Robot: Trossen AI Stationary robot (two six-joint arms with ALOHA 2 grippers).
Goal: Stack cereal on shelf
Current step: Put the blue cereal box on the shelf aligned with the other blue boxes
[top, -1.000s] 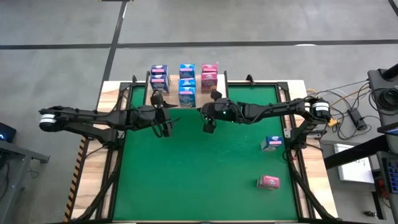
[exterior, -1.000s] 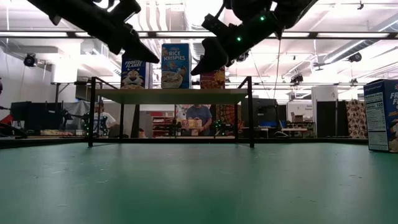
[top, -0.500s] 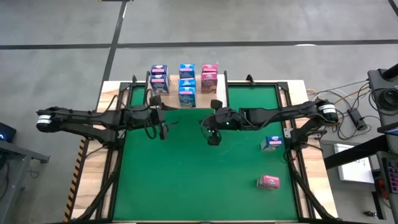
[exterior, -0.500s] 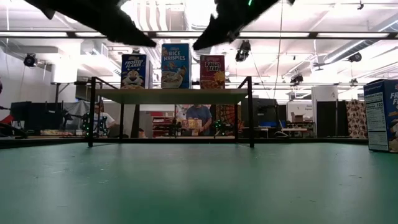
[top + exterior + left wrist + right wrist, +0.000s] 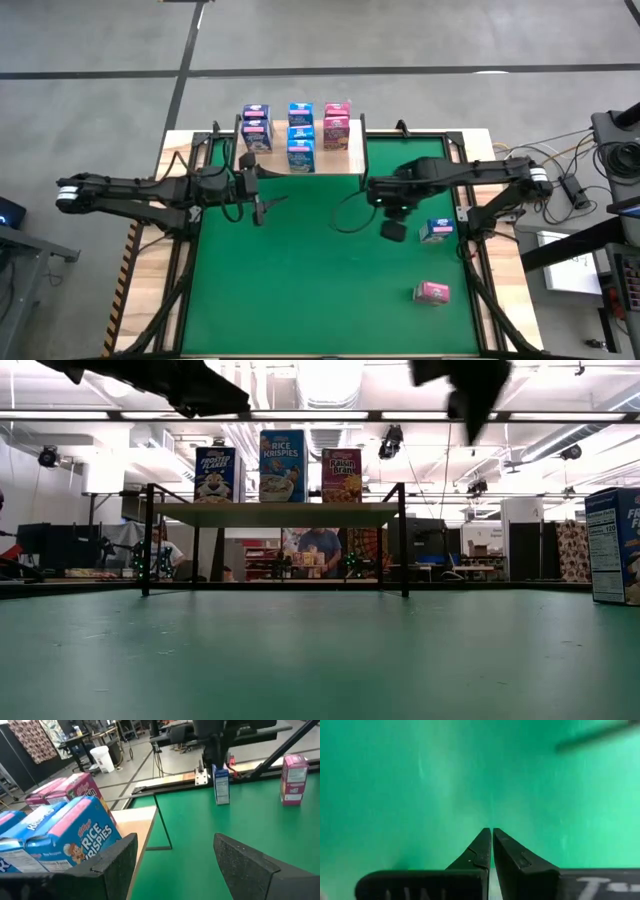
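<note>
- The right gripper (image 5: 393, 231) hangs over the green mat (image 5: 310, 290), its two dark fingers (image 5: 481, 851) clenched tip to tip with nothing between them; the right wrist view shows only bare mat under the tips.
- Just beside those closed jaws, toward the table's right edge, a blue-and-white cereal box (image 5: 436, 231) stands upright on the mat; it is apart from the fingers.
- Farther from the jaws, nearer the front of the table, a pink cereal box (image 5: 432, 292) stands upright on the mat.
- The left gripper (image 5: 258, 207) hovers just in front of the shelf (image 5: 354, 155), jaws released and spread wide, holding nothing.
- Just beside the open left fingers (image 5: 114, 856), a Rice Krispies box (image 5: 75, 832) stands on the shelf's wooden board, with pink boxes (image 5: 62, 792) behind it.
- Seen from above, the shelf carries three rows of boxes: white-purple (image 5: 255, 127), blue (image 5: 300, 135) and pink (image 5: 336, 123).
- In the low view, Frosted Flakes (image 5: 215, 474), Rice Krispies and Raisin Bran (image 5: 342, 474) boxes stand upright side by side on the shelf.
</note>
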